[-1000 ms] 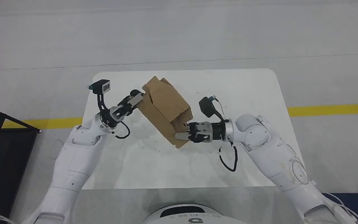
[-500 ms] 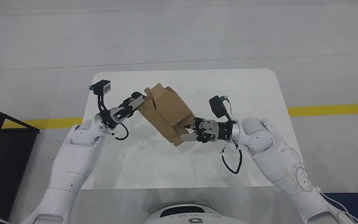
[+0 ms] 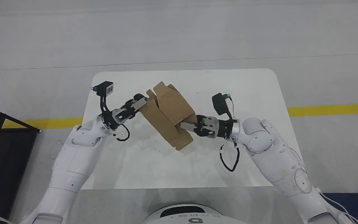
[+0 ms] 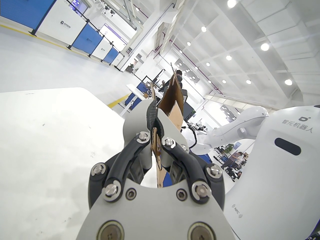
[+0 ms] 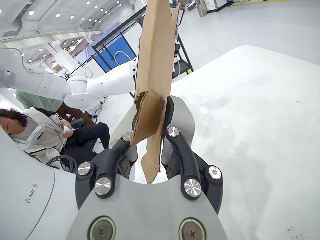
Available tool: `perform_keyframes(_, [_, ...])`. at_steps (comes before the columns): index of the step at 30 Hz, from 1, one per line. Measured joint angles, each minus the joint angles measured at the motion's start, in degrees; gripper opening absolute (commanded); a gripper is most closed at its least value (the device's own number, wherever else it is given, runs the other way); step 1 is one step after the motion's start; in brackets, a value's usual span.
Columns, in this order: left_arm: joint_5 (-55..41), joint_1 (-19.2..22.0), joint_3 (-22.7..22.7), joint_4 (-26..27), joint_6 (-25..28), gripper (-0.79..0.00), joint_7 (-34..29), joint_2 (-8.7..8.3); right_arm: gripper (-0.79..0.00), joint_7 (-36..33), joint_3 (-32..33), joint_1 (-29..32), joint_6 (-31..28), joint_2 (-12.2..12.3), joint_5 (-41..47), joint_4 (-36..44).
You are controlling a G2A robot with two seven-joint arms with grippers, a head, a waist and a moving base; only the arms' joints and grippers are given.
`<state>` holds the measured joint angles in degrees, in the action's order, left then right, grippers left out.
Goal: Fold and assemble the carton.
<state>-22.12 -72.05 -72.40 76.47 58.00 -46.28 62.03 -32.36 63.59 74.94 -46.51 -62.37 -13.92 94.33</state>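
A brown cardboard carton [image 3: 169,113], partly folded and tilted, hangs above the white table [image 3: 251,89] between both arms. My left gripper [image 3: 144,101] is shut on the carton's left edge; in the left wrist view the cardboard [image 4: 172,101] runs edge-on between the closed fingers [image 4: 163,123]. My right gripper [image 3: 189,126] is partly open around the carton's right lower flap. In the right wrist view that cardboard [image 5: 155,58] stands up from between the pads [image 5: 169,111], with a torn corner hanging below.
Open tabletop lies on all sides of the carton, with the far edge [image 3: 184,70] behind it. A yellow floor line [image 3: 324,110] runs past both sides of the table. A dark frame [image 3: 14,126] stands on the floor at the left.
The right gripper has moved and turned a little. The left gripper shifted slightly right, still holding.
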Motion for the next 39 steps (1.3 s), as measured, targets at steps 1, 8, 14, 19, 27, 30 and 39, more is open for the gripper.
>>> perform_keyframes(1, [-0.1,0.0,0.1,-0.1,0.0,-0.785,0.0,-0.06,-0.662,0.8,0.2,0.2,0.3,0.0,-0.5,0.1])
perform_keyframes(8, [-0.4,0.2,1.2,-0.6,0.0,-0.397,0.0,-0.47,-0.785,5.1,0.8,1.3,0.3,0.0,-2.9,0.5])
perform_keyframes(14, [0.3,1.2,2.1,-2.4,0.0,0.0,0.0,-0.9,-0.785,5.7,0.7,1.3,1.3,-0.1,-3.3,0.4])
perform_keyframes(19, [1.0,0.6,-0.1,-3.7,0.0,0.0,0.4,-1.28,-0.785,7.3,1.6,1.9,2.2,0.0,-1.7,0.1])
perform_keyframes(27, [2.3,-2.6,0.1,-0.3,0.0,0.0,0.3,-1.13,-0.785,5.6,0.6,0.6,6.5,-0.1,-1.0,-0.2])
perform_keyframes(30, [2.5,-3.1,0.8,0.3,0.0,0.0,0.7,-1.0,-0.785,5.9,-0.3,0.0,8.2,-0.4,-1.2,-0.5])
perform_keyframes(39, [2.2,-2.8,1.6,0.5,-0.3,0.0,1.6,-0.98,-0.785,7.6,-3.9,-2.4,19.8,-1.4,-9.1,-0.2])
